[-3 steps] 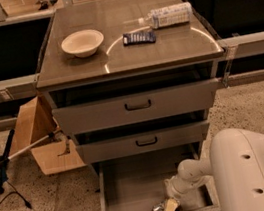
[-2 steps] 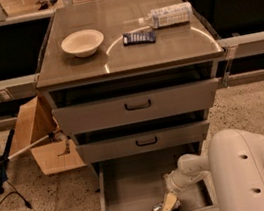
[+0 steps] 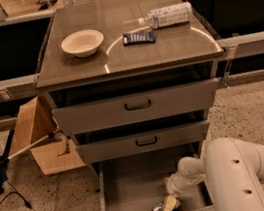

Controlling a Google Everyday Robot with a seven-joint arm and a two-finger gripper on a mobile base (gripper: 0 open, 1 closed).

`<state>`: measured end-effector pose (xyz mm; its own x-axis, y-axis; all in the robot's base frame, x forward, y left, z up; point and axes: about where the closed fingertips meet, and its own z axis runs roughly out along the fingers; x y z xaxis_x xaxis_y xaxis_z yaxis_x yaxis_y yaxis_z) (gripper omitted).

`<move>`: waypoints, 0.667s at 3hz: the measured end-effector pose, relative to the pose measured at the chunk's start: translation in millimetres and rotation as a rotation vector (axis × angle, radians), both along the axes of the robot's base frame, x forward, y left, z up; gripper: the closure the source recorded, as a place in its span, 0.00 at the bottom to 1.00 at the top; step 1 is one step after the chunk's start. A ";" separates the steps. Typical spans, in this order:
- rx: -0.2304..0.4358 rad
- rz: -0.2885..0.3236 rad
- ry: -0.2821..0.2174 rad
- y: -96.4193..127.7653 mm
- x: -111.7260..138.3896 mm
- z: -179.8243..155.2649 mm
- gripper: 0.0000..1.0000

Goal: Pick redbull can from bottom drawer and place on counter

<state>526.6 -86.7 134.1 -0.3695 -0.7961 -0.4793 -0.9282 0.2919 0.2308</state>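
A grey metal cabinet with three drawers stands on a speckled floor. Its bottom drawer (image 3: 123,187) is pulled wide open, and the two drawers above it are pulled out only slightly. A white robot arm (image 3: 238,172) reaches in from the lower right. Its gripper (image 3: 169,205) is low inside the bottom drawer, near the front edge. The small silver redbull can (image 3: 157,209) lies on the drawer floor, right against the gripper's tip on its left side. I cannot tell whether the jaws are open or closed. On the counter (image 3: 128,57) sit a pale bowl (image 3: 82,42) at the left, a dark blue packet (image 3: 139,37) in the middle and a clear plastic bottle (image 3: 167,15) lying on its side at the right. A cardboard box (image 3: 39,139) stands on the floor left of the cabinet.
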 end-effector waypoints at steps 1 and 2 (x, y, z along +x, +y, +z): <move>-0.004 -0.006 -0.004 -4.5 13.6 0.1 0.00; -0.004 -0.010 0.001 -8.8 22.4 -4.9 0.00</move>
<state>549.0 -95.5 129.2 -0.3781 -0.7941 -0.4759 -0.9249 0.3022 0.2307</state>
